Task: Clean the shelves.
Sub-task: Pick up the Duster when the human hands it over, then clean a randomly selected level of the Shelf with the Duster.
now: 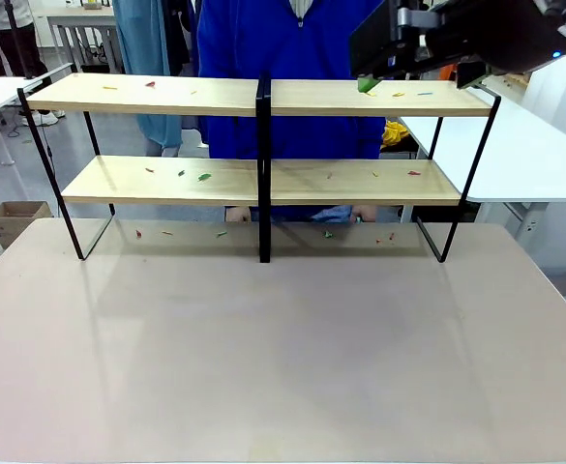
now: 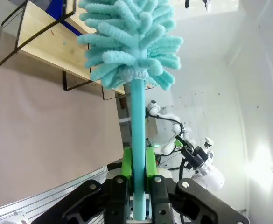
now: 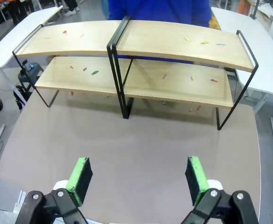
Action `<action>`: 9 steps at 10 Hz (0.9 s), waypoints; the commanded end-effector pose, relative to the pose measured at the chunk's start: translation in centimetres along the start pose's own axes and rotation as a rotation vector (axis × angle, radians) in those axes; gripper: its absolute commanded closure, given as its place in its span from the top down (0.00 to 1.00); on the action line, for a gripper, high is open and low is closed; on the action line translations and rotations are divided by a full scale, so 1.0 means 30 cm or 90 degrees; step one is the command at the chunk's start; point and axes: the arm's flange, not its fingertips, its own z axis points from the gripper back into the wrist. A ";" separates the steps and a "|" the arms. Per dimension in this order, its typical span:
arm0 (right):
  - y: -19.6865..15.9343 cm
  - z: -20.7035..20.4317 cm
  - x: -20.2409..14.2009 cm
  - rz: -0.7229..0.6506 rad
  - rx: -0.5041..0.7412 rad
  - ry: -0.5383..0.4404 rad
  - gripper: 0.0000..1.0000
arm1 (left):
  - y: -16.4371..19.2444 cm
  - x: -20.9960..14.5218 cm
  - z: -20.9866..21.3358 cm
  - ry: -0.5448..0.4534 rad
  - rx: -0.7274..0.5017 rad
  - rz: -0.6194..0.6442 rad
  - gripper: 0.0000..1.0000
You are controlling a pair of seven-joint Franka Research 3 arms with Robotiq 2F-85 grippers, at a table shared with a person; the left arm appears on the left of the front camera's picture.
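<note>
Shelves (image 1: 166, 95) of light wood, black-framed, carry scattered coloured scraps (image 1: 204, 177).

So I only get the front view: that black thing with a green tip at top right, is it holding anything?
Observer: No. That is the right gripper; its fingers stand open, nothing between them.
Visitor: Then what does the cleaning?
Observer: The left gripper is shut on the handle of a fluffy turquoise duster.
Visitor: Is it on the shelves yet?
Observer: Its head shows in front of one board of the shelves; contact I cannot tell.
</note>
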 end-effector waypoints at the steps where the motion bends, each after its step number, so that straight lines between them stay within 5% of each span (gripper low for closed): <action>1: -0.003 0.000 0.005 -0.005 0.002 0.000 1.00 | -0.073 0.023 -0.032 0.026 0.001 -0.032 0.03; 9: -0.003 0.000 0.005 -0.005 0.002 0.000 1.00 | -0.073 0.023 -0.032 0.026 0.001 -0.032 0.03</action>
